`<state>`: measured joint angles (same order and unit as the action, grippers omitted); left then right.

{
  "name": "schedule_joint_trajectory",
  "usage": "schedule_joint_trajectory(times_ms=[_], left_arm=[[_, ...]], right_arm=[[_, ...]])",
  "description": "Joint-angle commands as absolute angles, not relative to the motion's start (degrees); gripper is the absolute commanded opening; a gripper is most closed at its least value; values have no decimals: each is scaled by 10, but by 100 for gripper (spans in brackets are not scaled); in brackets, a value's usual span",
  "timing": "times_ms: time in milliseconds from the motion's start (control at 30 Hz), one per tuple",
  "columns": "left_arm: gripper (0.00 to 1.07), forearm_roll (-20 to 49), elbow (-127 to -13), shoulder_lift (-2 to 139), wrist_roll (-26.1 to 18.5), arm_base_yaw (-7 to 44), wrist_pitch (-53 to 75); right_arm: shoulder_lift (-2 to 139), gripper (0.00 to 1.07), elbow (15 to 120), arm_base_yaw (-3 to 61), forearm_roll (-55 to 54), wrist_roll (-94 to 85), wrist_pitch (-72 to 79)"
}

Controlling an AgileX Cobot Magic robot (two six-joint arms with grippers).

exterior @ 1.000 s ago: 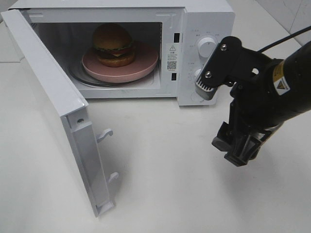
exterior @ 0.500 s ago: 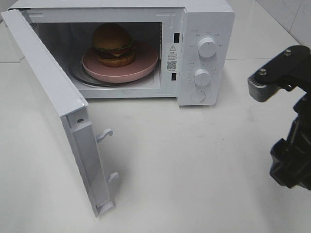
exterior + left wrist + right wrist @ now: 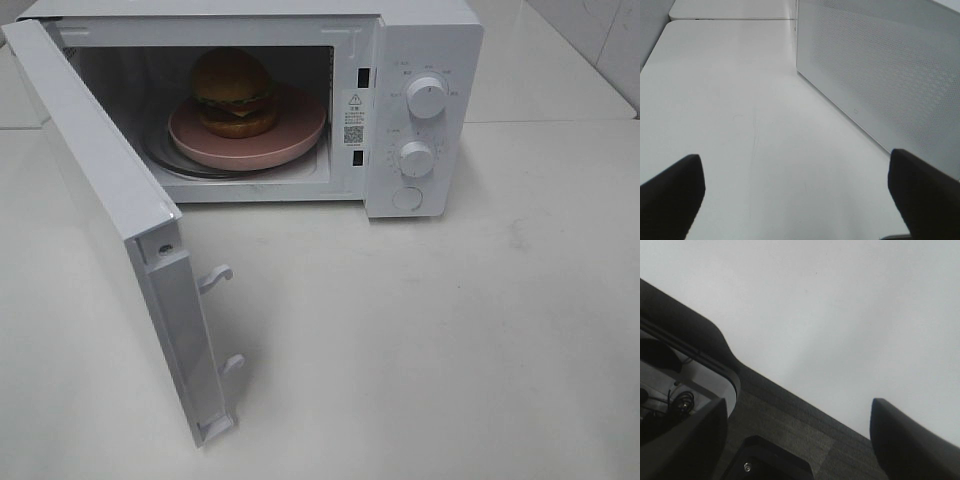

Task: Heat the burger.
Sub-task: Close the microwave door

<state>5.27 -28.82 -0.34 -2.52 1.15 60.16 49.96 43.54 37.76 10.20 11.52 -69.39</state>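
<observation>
Resting on the pink plate inside the microwave, the burger shows only in the high view. That view also gives the door standing open at the left and two knobs on the front. The grippers show only in the wrist views. The left gripper has its fingers wide apart and empty above the white table, near a white perforated panel. The right gripper is likewise spread and empty, over a dark ledge with cables beneath.
</observation>
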Motion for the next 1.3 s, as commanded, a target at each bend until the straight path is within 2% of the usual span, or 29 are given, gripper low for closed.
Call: schedule_joint_trajectory(times_ms=[33, 133, 167, 267, 300, 433, 733, 1000, 1300], left_arm=[[91, 55, -286, -14, -25, 14, 594], [91, 55, -286, -14, -25, 14, 594], [91, 55, -286, -14, -25, 14, 594], [91, 55, -286, -14, -25, 14, 594], [91, 55, -286, -14, -25, 14, 594], [91, 55, -286, -14, -25, 14, 594], [91, 55, -286, -14, -25, 14, 594], [91, 55, -286, -14, -25, 14, 594], [91, 55, -286, -14, -25, 14, 594]], right_arm=[[430, 76, 433, 373, 100, 117, -733], [391, 76, 427, 341, 90, 117, -733], [364, 76, 419, 307, 88, 113, -733], [349, 76, 414, 286, 88, 109, -733], [317, 76, 402, 254, 89, 101, -733], [242, 76, 370, 198, 88, 90, -720], [150, 76, 332, 151, 79, 90, -693], [38, 75, 309, 81, 23, 92, -625], [-17, 75, 291, 54, 0, 87, -593]])
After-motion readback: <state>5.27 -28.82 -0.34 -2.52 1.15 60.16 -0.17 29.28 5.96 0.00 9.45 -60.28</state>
